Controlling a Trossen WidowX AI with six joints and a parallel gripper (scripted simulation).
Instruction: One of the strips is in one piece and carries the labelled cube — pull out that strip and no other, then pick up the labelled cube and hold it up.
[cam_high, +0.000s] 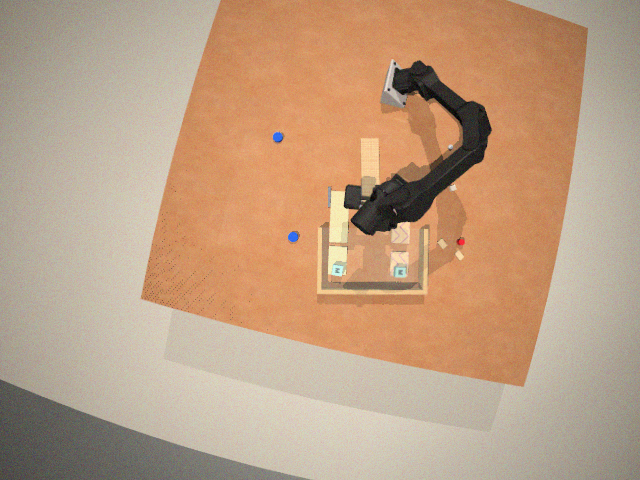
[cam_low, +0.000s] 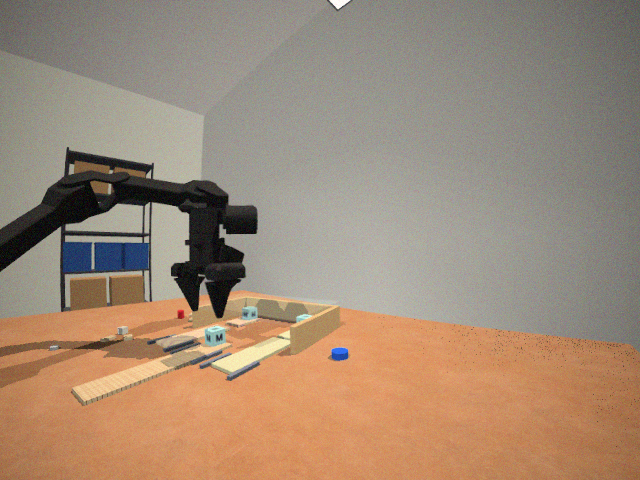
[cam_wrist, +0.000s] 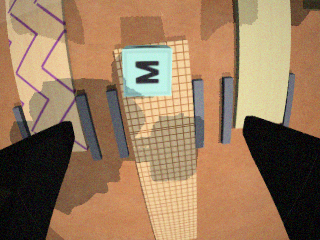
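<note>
The grid-patterned strip (cam_high: 369, 155) (cam_low: 113, 382) (cam_wrist: 172, 200) is one piece, drawn out past the rails. The labelled cube (cam_low: 215, 336) (cam_wrist: 147, 86), pale blue with an M, sits on its far end; the arm hides it in the top view. The plain yellow strip (cam_high: 338, 217) (cam_low: 253, 356) (cam_wrist: 263, 60) and the zigzag strip (cam_high: 395, 240) (cam_wrist: 42, 80) are each broken by a gap. Their far pieces carry one cube (cam_high: 337, 270) and another cube (cam_high: 400, 271). My gripper (cam_low: 207, 313) (cam_wrist: 160, 127) is wide open and empty, above the grid strip, on the near side of its cube.
A low wooden wall (cam_high: 372, 291) (cam_low: 316, 330) encloses the far pieces on three sides. Short grey rails (cam_wrist: 198, 112) flank the strips. Two blue discs (cam_high: 277, 136) (cam_high: 293, 236) lie left in the top view; a red cylinder (cam_high: 461, 241) and small pale blocks lie right.
</note>
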